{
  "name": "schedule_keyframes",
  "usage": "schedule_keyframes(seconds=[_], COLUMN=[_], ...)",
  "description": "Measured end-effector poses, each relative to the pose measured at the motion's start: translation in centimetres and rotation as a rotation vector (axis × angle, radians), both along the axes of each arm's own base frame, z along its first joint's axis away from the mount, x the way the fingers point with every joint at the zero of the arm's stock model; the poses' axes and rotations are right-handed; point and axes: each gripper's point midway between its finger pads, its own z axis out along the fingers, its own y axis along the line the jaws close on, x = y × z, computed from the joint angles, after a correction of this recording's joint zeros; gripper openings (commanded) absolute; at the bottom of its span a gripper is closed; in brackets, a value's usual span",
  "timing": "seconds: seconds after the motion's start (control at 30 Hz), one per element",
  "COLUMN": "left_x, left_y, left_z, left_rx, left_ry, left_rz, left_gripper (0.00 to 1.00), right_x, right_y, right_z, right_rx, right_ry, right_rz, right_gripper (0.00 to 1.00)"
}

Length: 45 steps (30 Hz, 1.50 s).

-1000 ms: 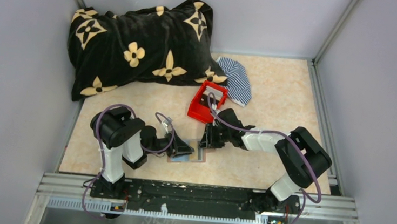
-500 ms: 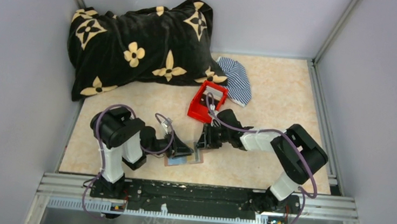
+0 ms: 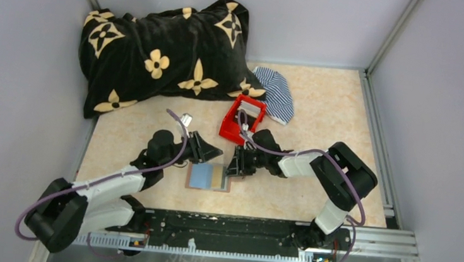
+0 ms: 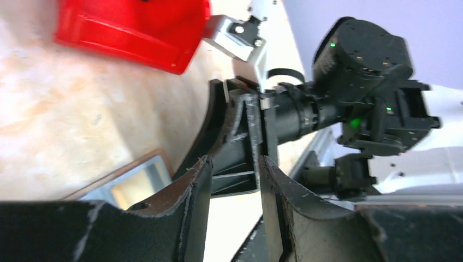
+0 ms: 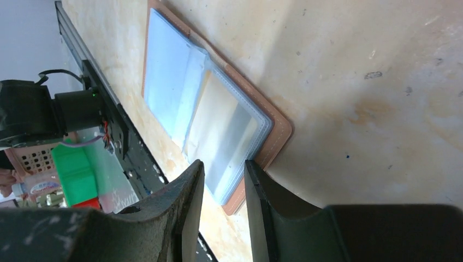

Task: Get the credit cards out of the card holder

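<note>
My left gripper [image 4: 233, 164] hovers part open and empty just beyond the card holder [image 3: 208, 178], which lies unfolded on the table [image 3: 326, 114] with the credit cards [image 3: 201, 175] in its clear sleeves; my right gripper [image 5: 221, 166], jaws narrowly apart, hangs over its right edge

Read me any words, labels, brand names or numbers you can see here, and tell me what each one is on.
No text can be read in any view.
Card holder and the cards in its clear sleeves: no print shows.
Container label off the table, in the right wrist view: too blurred to read.
Black blanket: flower shapes only, no letters.
Red box: no marking visible.
</note>
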Motion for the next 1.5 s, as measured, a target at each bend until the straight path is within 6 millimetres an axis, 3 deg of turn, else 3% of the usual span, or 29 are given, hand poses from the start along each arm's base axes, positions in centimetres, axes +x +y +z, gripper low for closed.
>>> schedule_keyframes(seconds=[0.07, 0.3, 0.43, 0.9, 1.5], left_x=[0.4, -2.0, -3.0, -3.2, -3.0], left_y=[0.7, 4.3, 6.8, 11.0, 11.0], left_z=[0.1, -8.0, -10.7, -11.1, -11.5], left_rx=[0.044, 0.296, 0.416, 0.566, 0.602], left_ry=[-0.023, 0.194, 0.266, 0.273, 0.305], left_rz=[0.034, 0.09, 0.154, 0.307, 0.299], left_gripper=[0.44, 0.43, 0.42, 0.42, 0.43], right_x=[-0.1, -0.1, -0.1, -0.2, -0.2], right_y=[0.1, 0.2, 0.2, 0.3, 0.3], right_z=[0.0, 0.0, 0.0, 0.0, 0.0], right_rx=[0.005, 0.009, 0.009, 0.009, 0.001], right_ry=[0.0, -0.002, -0.001, 0.002, 0.003], right_rz=[0.006, 0.009, 0.009, 0.014, 0.016], right_gripper=[0.35, 0.35, 0.35, 0.35, 0.34])
